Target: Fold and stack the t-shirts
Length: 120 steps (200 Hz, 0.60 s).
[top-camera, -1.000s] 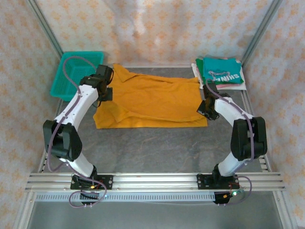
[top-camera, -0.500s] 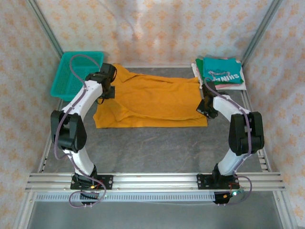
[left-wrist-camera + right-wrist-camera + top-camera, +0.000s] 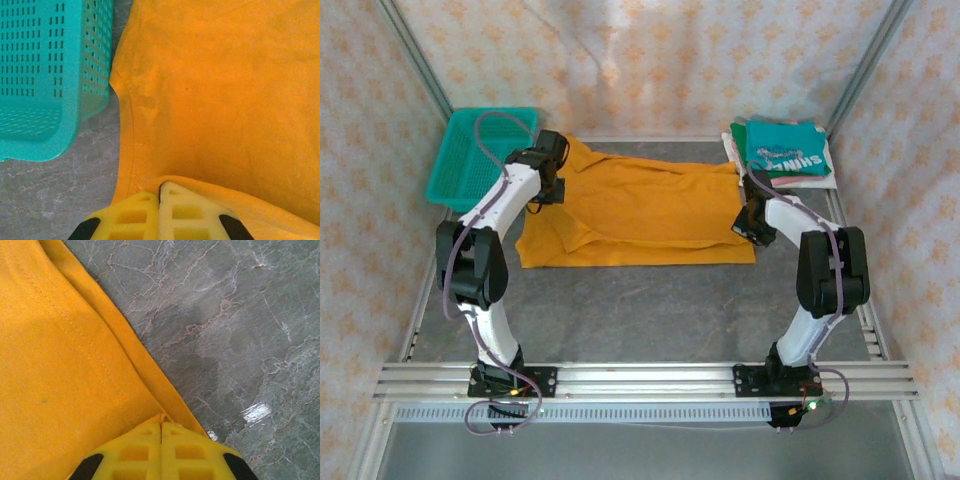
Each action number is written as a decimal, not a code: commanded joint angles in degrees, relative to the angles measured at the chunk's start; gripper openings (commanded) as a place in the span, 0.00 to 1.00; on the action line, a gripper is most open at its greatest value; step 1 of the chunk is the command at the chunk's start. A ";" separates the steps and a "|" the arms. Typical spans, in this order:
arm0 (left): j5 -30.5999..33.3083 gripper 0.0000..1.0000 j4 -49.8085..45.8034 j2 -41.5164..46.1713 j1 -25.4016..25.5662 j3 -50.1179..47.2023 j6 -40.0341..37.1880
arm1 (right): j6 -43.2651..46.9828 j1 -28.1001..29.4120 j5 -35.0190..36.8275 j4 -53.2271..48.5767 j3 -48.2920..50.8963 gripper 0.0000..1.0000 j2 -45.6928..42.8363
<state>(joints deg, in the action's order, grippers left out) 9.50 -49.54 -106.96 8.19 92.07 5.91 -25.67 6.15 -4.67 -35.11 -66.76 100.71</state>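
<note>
On orange t-shirt edges: left pincer, right pincer both pinched closed.

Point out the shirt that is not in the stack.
The orange shirt, spread across the table; the teal shirt and those beneath it lie folded in the far right corner.

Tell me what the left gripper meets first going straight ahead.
Likely the mustard-orange t-shirt: left gripper is shut on its edge, more cloth ahead; the teal basket sits left of that line.
</note>
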 commanded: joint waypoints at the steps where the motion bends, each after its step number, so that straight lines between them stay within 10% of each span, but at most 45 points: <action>1: 2.71 0.00 -0.02 -0.86 -0.47 2.22 -0.73 | -0.34 -0.61 1.52 -0.04 -2.01 0.00 0.63; 86: 3.64 0.00 -0.54 -3.84 -0.50 5.75 -0.98 | -0.57 -1.03 1.48 -0.72 -4.58 0.02 2.10; 108: 5.24 0.00 -0.59 -6.10 -0.50 9.10 -0.99 | -1.29 -2.22 0.10 0.00 -6.23 0.19 3.08; 120: 6.26 0.33 -2.13 -8.47 -0.51 12.89 -0.88 | -1.49 -3.10 -0.77 -0.47 -8.20 0.30 3.67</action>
<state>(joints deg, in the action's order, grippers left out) 11.64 -49.91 -111.66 8.19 99.02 5.78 -26.48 4.95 -4.97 -35.07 -71.02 102.76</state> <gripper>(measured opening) 0.065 0.205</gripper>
